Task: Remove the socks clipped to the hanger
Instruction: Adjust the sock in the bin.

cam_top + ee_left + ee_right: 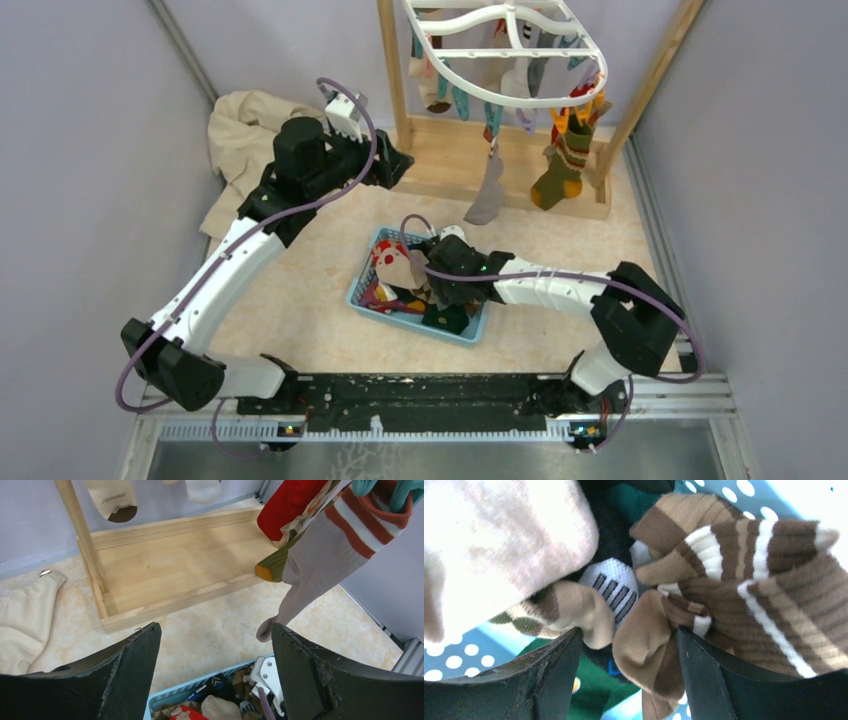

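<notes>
Socks (pixel 487 192) we want hang upright, far-right of our spread left gripper (pixel 216 630); spread right gripper (pixel 629 632) hovers over basket (pixel 360 275).

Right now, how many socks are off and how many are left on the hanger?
Done: a pile of socks lies in the blue basket. In hand: the right pincer hangs open over a brown striped sock there; the left pincer is open and empty. Left: several socks hang from the hanger, including a grey sock and a green-and-orange sock.
</notes>
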You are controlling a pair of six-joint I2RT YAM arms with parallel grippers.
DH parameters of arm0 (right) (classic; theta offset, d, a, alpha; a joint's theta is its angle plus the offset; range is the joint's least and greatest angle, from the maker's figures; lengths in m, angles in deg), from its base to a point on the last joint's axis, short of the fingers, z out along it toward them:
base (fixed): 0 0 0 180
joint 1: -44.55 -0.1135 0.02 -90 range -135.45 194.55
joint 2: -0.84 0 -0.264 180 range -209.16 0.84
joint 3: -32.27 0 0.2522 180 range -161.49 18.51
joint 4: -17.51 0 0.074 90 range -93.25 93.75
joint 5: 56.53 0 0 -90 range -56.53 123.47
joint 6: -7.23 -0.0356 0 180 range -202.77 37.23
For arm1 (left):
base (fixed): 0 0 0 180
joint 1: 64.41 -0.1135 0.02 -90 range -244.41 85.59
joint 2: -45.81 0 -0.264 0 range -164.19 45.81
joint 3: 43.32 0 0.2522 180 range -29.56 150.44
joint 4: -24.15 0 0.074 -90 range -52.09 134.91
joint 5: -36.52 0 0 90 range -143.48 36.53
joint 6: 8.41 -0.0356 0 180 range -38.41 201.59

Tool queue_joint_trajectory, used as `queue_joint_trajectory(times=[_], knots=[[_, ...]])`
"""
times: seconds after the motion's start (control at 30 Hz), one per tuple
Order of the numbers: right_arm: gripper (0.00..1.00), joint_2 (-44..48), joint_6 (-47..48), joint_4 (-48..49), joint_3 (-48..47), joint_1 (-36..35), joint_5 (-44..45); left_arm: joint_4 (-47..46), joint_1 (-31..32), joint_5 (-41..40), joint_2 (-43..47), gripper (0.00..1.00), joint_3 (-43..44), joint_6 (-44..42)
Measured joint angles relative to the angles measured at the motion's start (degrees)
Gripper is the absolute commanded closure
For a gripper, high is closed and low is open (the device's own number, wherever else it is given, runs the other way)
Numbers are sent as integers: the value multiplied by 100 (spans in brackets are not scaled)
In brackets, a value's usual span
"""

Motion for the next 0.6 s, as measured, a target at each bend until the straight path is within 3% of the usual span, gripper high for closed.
queue_joint_trajectory(times=[0.27, 0.5, 0.6], knots=[[31, 693, 245, -837, -769, -638, -28, 7, 0, -59, 22, 13, -94, 15], [47, 564, 452, -605, -1517, -702, -22, 42, 0, -105, 116, 15, -129, 13], [49, 219, 498, -330, -1554, -702, 11, 103, 0, -114, 63, 15, -127, 4]])
